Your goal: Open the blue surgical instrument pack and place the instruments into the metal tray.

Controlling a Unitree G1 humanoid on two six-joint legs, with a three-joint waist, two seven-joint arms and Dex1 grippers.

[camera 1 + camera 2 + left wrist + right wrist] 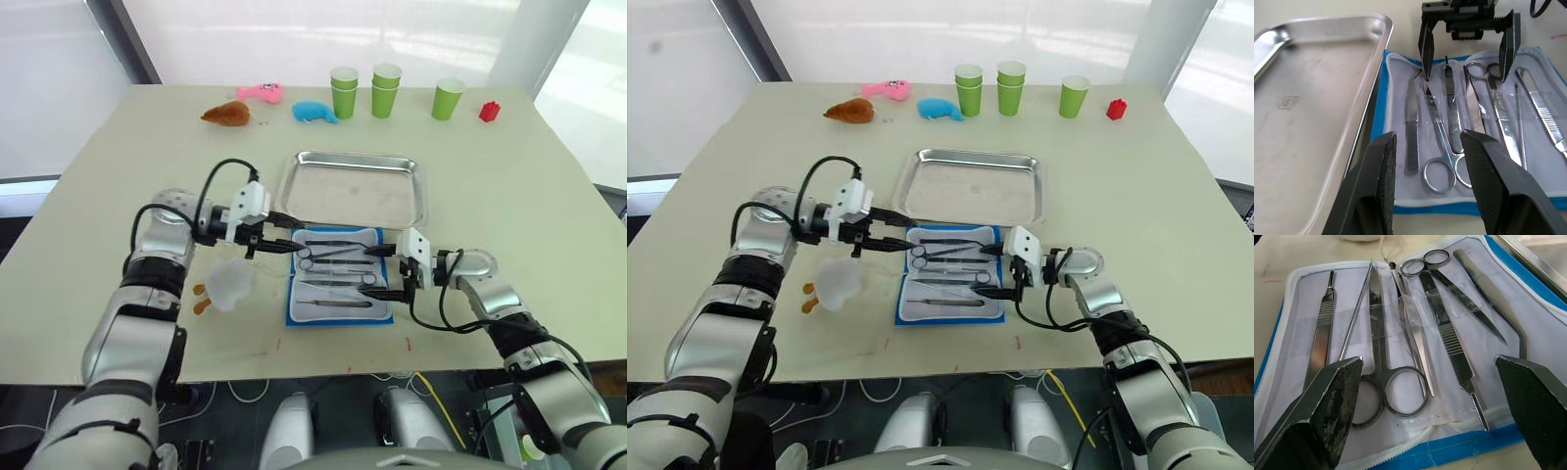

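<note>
The blue surgical instrument pack (339, 316) lies open and flat on the table, pale lining up, just in front of the metal tray (353, 188), which holds nothing. The instruments (338, 253) lie in a row on the lining: ring-handled scissors (1442, 147), tweezers (1411, 127), forceps (1452, 347) and a thin straight tool (1355, 313). My left gripper (291, 235) is open low over the pack's left end, its fingers either side of the scissor rings. My right gripper (375, 274) is open wide at the pack's right end, facing the left one, with nothing held.
Green cups (386, 90), a red block (488, 111), a blue plush toy (313, 112), a pink toy (261, 93) and a brown toy (227, 114) line the far edge. A pale translucent toy (227, 284) lies left of the pack, beside my left forearm.
</note>
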